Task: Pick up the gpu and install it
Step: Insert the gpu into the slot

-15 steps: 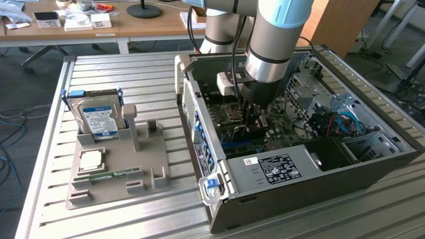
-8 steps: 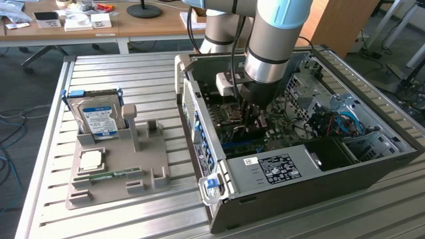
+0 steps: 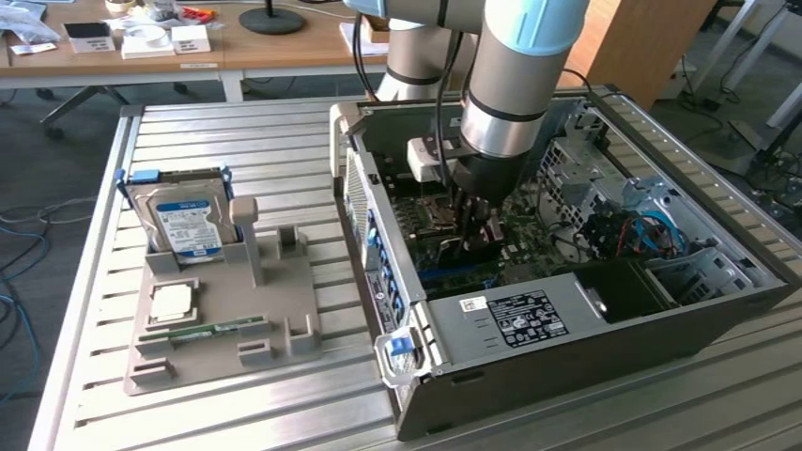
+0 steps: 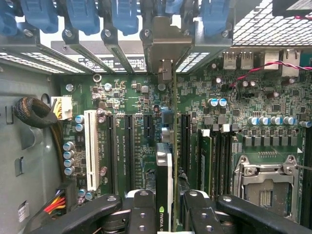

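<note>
Black fingers [image 4: 146, 214] clamp the gpu [image 4: 165, 190] edge-on above the motherboard [image 4: 146, 112] inside the computer case [image 3: 527, 329], so seating it well likely means keeping the card upright, squared with its slot, bracket toward twelve o'clock.

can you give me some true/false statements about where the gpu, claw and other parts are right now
1. The claw grips the gpu edge-on above the motherboard. True.
2. The gpu lies on the grey holder. False: it is inside the case, in the claw.
3. The hard drive stands upright in the holder. True.
4. The case's side is closed. False: it is open, with the arm reaching in.
5. The CPU socket holds a fan cooler. False: it is bare.
</note>
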Available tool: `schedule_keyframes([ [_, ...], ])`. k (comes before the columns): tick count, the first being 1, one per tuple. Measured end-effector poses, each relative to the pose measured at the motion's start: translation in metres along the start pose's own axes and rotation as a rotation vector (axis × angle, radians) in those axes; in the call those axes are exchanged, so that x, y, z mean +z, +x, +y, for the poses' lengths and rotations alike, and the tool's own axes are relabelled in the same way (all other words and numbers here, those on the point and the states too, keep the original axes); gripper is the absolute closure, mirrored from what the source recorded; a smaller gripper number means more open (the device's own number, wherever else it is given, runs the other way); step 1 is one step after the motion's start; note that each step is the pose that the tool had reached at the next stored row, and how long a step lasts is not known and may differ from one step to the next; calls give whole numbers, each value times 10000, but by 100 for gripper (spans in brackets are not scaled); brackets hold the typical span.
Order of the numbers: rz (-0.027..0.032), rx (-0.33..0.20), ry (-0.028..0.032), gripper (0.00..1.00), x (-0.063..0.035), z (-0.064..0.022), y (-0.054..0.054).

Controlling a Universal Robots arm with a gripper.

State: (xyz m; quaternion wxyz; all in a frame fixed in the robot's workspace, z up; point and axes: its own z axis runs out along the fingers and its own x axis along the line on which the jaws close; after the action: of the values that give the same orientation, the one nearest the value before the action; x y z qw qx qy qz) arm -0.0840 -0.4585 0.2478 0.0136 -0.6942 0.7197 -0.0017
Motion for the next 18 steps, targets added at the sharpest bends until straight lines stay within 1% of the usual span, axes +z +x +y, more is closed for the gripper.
schedule_keyframes([
  [5,-7,-1,2,73,-8,-2,-1],
  [18,0,-2,-1,73,-33,-3,7],
])
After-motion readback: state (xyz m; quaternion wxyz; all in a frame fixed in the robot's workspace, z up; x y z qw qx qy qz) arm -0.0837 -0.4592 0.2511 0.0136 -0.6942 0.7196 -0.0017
